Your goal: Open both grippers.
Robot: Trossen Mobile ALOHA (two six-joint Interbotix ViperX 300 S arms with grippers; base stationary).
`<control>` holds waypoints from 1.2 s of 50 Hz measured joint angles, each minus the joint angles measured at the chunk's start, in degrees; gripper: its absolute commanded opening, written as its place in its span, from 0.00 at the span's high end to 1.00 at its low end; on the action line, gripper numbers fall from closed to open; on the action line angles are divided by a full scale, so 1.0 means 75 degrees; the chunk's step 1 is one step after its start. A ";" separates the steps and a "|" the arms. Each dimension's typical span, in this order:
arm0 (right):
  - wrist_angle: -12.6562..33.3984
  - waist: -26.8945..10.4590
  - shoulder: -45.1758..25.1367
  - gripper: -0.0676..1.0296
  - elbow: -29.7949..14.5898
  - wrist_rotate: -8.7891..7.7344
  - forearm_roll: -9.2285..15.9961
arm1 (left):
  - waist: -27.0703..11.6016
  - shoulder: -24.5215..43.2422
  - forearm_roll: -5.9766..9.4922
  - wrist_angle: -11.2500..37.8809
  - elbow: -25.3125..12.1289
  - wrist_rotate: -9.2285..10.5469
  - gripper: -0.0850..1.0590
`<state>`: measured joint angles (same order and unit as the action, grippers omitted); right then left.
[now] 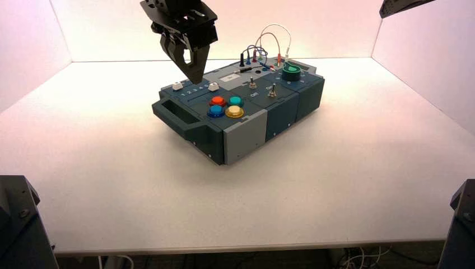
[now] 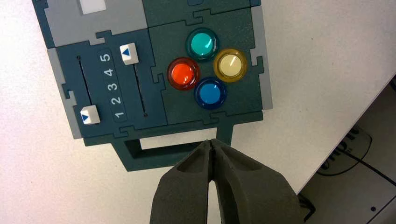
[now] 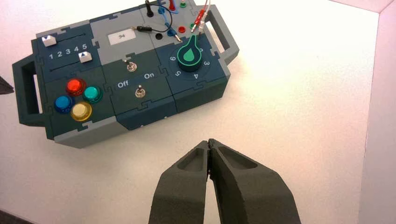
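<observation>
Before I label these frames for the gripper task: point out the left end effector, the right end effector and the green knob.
left end effector [image 2: 213,145], left wrist view, closed fingertips.
right end effector [image 3: 209,144], right wrist view, closed fingertips.
green knob [image 3: 189,57], right wrist view, its top.

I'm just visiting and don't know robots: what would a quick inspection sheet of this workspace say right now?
Surface: white table, bare apart from the box.
Job's things: left gripper and right gripper, both with fingertips pressed together, not yet open.
Grippers: the left gripper hangs above the box's slider end; the right gripper is off to the right, above bare table.
Box: dark teal box with four round buttons, two sliders, two toggle switches and a green knob.
Clutter: nothing seen.
Cables: short jumper wires plugged in at the box's back; loose cables below the table edge.
Surroundings: plain white walls.
</observation>
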<state>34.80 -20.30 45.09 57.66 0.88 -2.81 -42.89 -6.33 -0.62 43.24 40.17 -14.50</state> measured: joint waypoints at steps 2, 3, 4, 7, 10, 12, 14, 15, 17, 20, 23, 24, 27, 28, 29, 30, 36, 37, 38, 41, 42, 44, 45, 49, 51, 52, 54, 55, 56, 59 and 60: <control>0.0012 -0.0012 0.0000 0.96 0.0012 0.0000 0.0000 | 0.0000 0.0012 0.0012 0.0000 0.0000 0.0000 0.95; 0.0012 0.0000 0.0000 0.96 0.0012 0.0000 0.0000 | 0.0000 0.0012 0.0012 0.0012 0.0000 0.0000 0.95; 0.0000 0.0000 0.0000 0.96 0.0012 0.0000 0.0000 | 0.0000 0.0012 0.0012 0.0012 0.0000 0.0000 0.95; 0.0012 0.0000 0.0000 0.96 0.0012 0.0000 0.0000 | 0.0000 0.0012 0.0000 0.0012 -0.0012 0.0000 0.95; 0.0012 -0.0012 0.0000 0.96 0.0012 0.0000 0.0000 | 0.0000 0.0012 0.0012 0.0023 0.0000 0.0000 0.95; 0.0000 0.0000 0.0000 0.96 0.0012 0.0000 0.0000 | 0.0000 0.0012 0.0012 0.0012 0.0000 0.0000 0.95; 0.0000 -0.0012 0.0000 0.96 0.0012 0.0000 0.0000 | 0.0000 0.0000 0.0012 0.0012 0.0000 0.0000 0.95; 0.0012 -0.0012 0.0000 0.96 0.0012 0.0000 0.0000 | 0.0000 0.0012 0.0012 0.0023 0.0000 0.0000 0.95; 0.0012 -0.0012 0.0000 0.96 0.0012 0.0000 0.0000 | 0.0000 0.0012 0.0012 0.0023 0.0000 0.0000 0.95; 0.0012 -0.0012 0.0000 0.96 0.0012 0.0000 0.0000 | 0.0000 0.0012 0.0012 0.0012 0.0000 0.0000 0.95; 0.0000 -0.0012 0.0000 0.96 0.0012 0.0000 0.0000 | 0.0000 0.0012 0.0012 0.0023 0.0000 0.0000 0.95; 0.0000 -0.0012 0.0000 0.96 0.0012 0.0000 0.0000 | 0.0000 0.0012 0.0012 0.0023 0.0000 0.0000 0.95; 0.0012 0.0000 0.0012 0.88 0.0012 0.0000 0.0000 | 0.0000 0.0012 0.0000 0.0000 0.0000 -0.0023 0.93; 0.0012 -0.0012 0.0000 0.85 0.0012 0.0000 0.0000 | 0.0000 0.0012 0.0000 0.0000 0.0000 -0.0023 0.89; 0.0012 -0.0012 0.0012 0.74 0.0012 0.0000 0.0000 | 0.0000 0.0012 0.0000 0.0000 0.0000 -0.0035 0.83; 0.0000 -0.0012 0.0012 0.60 0.0012 0.0000 0.0000 | 0.0000 0.0012 0.0000 -0.0012 0.0000 -0.0047 0.79; -0.0059 -0.0012 0.0035 0.08 0.0012 0.0000 0.0000 | 0.0000 0.0012 0.0000 -0.0070 0.0000 -0.0082 0.08; -0.0117 -0.0012 0.0035 0.13 0.0012 0.0000 0.0000 | 0.0012 0.0012 0.0000 -0.0082 0.0000 -0.0082 0.02; -0.0176 -0.0012 0.0047 0.13 0.0012 0.0000 0.0000 | 0.0000 0.0023 0.0000 -0.0094 -0.0012 -0.0070 0.03; -0.0234 -0.0012 0.0035 0.09 0.0012 0.0000 0.0000 | 0.0000 0.0094 0.0000 -0.0141 -0.0012 -0.0070 0.16; -0.0246 -0.0012 0.0035 0.08 0.0012 0.0000 0.0000 | 0.0000 0.0152 0.0000 -0.0141 0.0000 -0.0070 0.15; -0.0258 -0.0012 0.0000 0.08 0.0012 0.0000 0.0000 | 0.0000 0.0211 0.0000 -0.0129 0.0000 -0.0070 0.15; -0.0258 -0.0012 -0.0012 0.08 0.0012 0.0012 0.0000 | 0.0000 0.0234 0.0000 -0.0129 -0.0012 -0.0070 0.15; -0.0270 -0.0012 -0.0082 0.08 0.0012 0.0012 0.0000 | 0.0000 0.0293 0.0000 -0.0094 0.0000 -0.0035 0.15; -0.0270 0.0000 -0.0129 0.08 0.0012 0.0000 0.0000 | 0.0000 0.0293 0.0000 -0.0082 0.0000 -0.0035 0.15; -0.0270 -0.0012 -0.0141 0.08 0.0012 0.0000 0.0000 | 0.0000 0.0293 0.0000 -0.0070 -0.0012 -0.0035 0.15; -0.0258 0.0000 -0.0141 0.08 0.0023 0.0000 0.0000 | -0.0012 0.0305 0.0000 -0.0059 0.0000 -0.0035 0.15; -0.0270 -0.0012 -0.0152 0.08 0.0012 0.0012 0.0000 | 0.0000 0.0305 0.0000 -0.0047 -0.0012 -0.0035 0.15; -0.0270 0.0000 -0.0152 0.08 0.0012 0.0012 0.0000 | 0.0000 0.0316 0.0000 -0.0047 -0.0012 -0.0035 0.15; -0.0270 0.0000 -0.0164 0.08 0.0012 0.0012 0.0000 | 0.0000 0.0316 0.0000 -0.0023 -0.0012 -0.0035 0.15; -0.0270 0.0000 -0.0164 0.08 0.0012 0.0012 0.0000 | 0.0000 0.0316 0.0000 0.0000 -0.0012 -0.0047 0.15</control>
<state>32.78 -20.30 43.86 57.74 0.97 -2.81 -42.89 -3.96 -0.62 43.24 40.08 -14.85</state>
